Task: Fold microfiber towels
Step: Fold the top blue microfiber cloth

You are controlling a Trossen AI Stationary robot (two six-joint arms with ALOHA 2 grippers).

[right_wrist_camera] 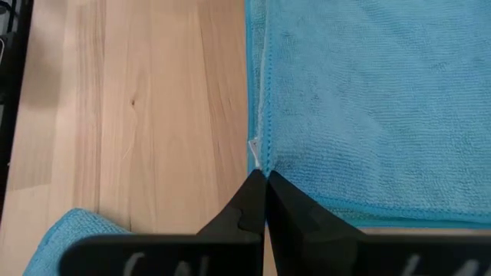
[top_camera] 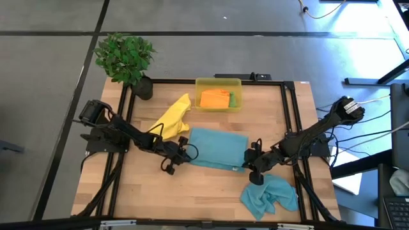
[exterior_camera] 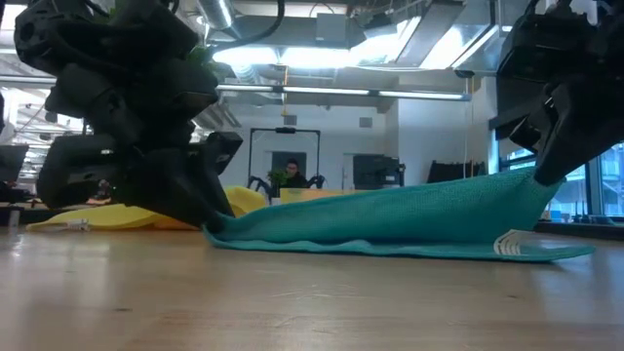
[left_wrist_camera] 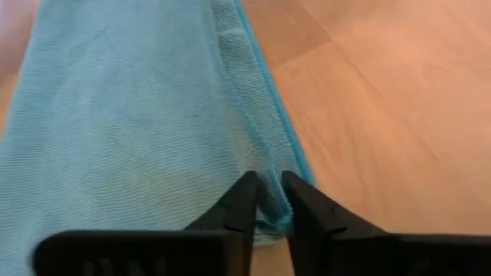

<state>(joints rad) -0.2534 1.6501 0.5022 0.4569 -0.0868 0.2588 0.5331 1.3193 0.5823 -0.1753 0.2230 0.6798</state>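
A teal microfiber towel (top_camera: pixel 217 148) lies folded in the middle of the table. My left gripper (top_camera: pixel 181 155) is at its near left corner (left_wrist_camera: pixel 268 218), fingers a little apart with the hemmed edge in the gap. At the near right corner is my right gripper (top_camera: pixel 250 161), shut on the towel. There the upper layer (exterior_camera: pixel 458 195) rises off the table, while the lower layer with a white tag (exterior_camera: pixel 509 244) lies flat. A yellow towel (top_camera: pixel 174 117) is spread at the far left. A second teal towel (top_camera: pixel 268 195) lies crumpled at the near right. My left gripper has the towel's corner edge (left_wrist_camera: pixel 270 207) in the narrow gap between its fingers, coming slanting down from the table's left. I cannot tell whether the fingers touch the cloth. That end lies on the table. My right gripper pinches the towel's hemmed edge (right_wrist_camera: pixel 259 165) near its corner between its two fingers. It comes slanting down from the table's right. The held layer is lifted off the table, and the rest slopes down toward the left end (exterior_camera: pixel 234 229).
A translucent yellow bin (top_camera: pixel 218 83) at the far edge holds an orange towel (top_camera: pixel 214 98) and a green one (top_camera: pixel 233 99). A potted plant (top_camera: pixel 124 57) stands at the far left corner. Bare wood (top_camera: pixel 204 191) stretches along the near edge.
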